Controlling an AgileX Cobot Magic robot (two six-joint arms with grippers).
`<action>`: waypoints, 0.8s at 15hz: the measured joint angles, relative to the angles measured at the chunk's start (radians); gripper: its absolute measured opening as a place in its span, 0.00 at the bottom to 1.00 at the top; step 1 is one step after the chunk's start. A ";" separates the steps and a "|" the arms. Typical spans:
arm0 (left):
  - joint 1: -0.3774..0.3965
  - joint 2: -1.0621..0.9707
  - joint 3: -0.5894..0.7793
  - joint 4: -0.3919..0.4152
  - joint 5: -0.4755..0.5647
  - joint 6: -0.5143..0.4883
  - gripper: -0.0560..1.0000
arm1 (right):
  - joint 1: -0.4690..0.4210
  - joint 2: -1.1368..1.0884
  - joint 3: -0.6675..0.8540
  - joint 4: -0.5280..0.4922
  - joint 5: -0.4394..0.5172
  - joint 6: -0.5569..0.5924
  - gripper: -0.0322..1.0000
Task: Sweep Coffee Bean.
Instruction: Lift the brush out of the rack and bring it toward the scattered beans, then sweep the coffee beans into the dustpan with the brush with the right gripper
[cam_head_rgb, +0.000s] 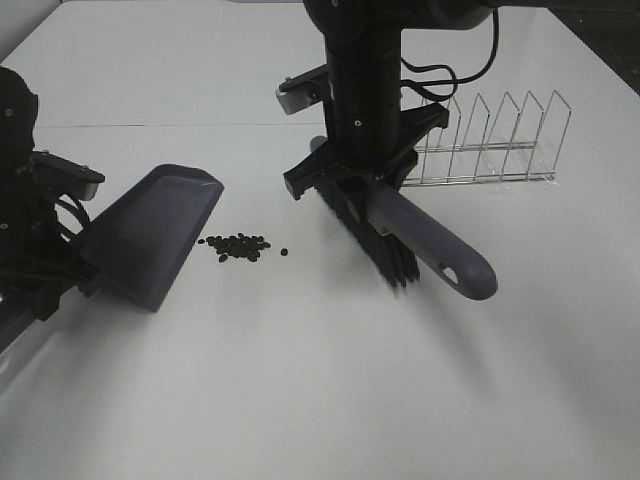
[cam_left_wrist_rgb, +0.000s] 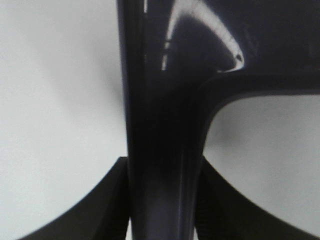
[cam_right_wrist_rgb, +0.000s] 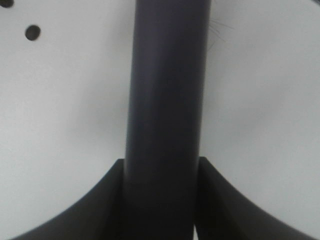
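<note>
A loose cluster of dark coffee beans (cam_head_rgb: 238, 246) lies on the white table, with one stray bean (cam_head_rgb: 285, 251) just to its right. A purple dustpan (cam_head_rgb: 150, 232) sits left of the cluster, its open lip facing the beans; my left gripper (cam_left_wrist_rgb: 162, 200) is shut on the dustpan's handle (cam_left_wrist_rgb: 160, 125). Right of the beans, my right gripper (cam_right_wrist_rgb: 162, 200) is shut on the purple brush handle (cam_right_wrist_rgb: 167, 90), and the brush (cam_head_rgb: 400, 240) hangs with its black bristles (cam_head_rgb: 385, 262) near the table. Two beans show in the right wrist view.
A wire dish rack (cam_head_rgb: 490, 140) stands behind the brush at the right. The right arm (cam_head_rgb: 365, 90) rises over the middle of the table. The left arm's gripper is at the left edge.
</note>
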 joint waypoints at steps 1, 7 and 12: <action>-0.012 0.013 -0.004 -0.005 0.003 0.000 0.36 | 0.014 0.029 -0.035 -0.001 0.000 -0.010 0.38; -0.025 0.057 -0.004 -0.036 0.019 0.032 0.36 | 0.051 0.223 -0.292 0.097 -0.013 -0.076 0.38; -0.025 0.063 -0.004 -0.111 0.020 0.082 0.36 | 0.050 0.315 -0.401 0.273 -0.009 -0.095 0.38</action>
